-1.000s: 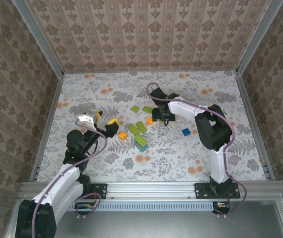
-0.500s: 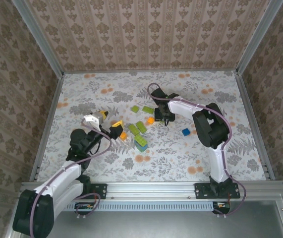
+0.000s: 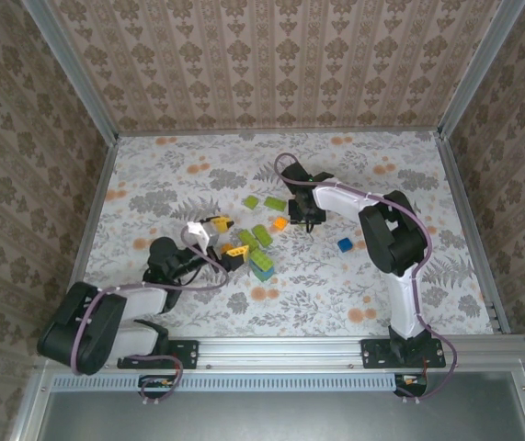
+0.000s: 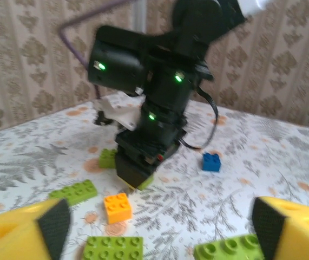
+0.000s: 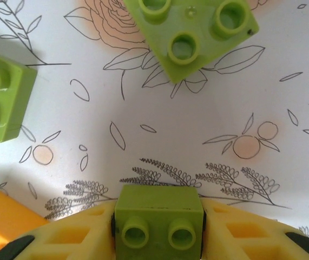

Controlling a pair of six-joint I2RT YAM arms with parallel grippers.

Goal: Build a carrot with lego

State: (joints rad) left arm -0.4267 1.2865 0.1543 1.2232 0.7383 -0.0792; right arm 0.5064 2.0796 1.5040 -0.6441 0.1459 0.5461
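Floral-print table point(image 3: 354, 285) enclosed by wallpapered walls. The carrot point(image 3: 262, 265), a lime-green and blue stack, stands mid-table. Left gripper point(image 3: 228, 237): just left of the carrot, jaws apart. Right gripper point(image 3: 304, 219): beyond the carrot, jaws clamped on a lime-green brick point(image 5: 158, 216).

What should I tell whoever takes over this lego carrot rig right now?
Left gripper: open, fingers wide apart, holding nothing, well above the loose lime-green bricks.
Right gripper: fingers closed on a small lime-green brick, close to the orange brick.
Carrot: a short stack, lime green on blue, next to the left gripper. A single blue brick lies apart, to the right.
Done: that stack only, as far as can be seen.
Left: add the held brick, the orange one and the other loose pieces.
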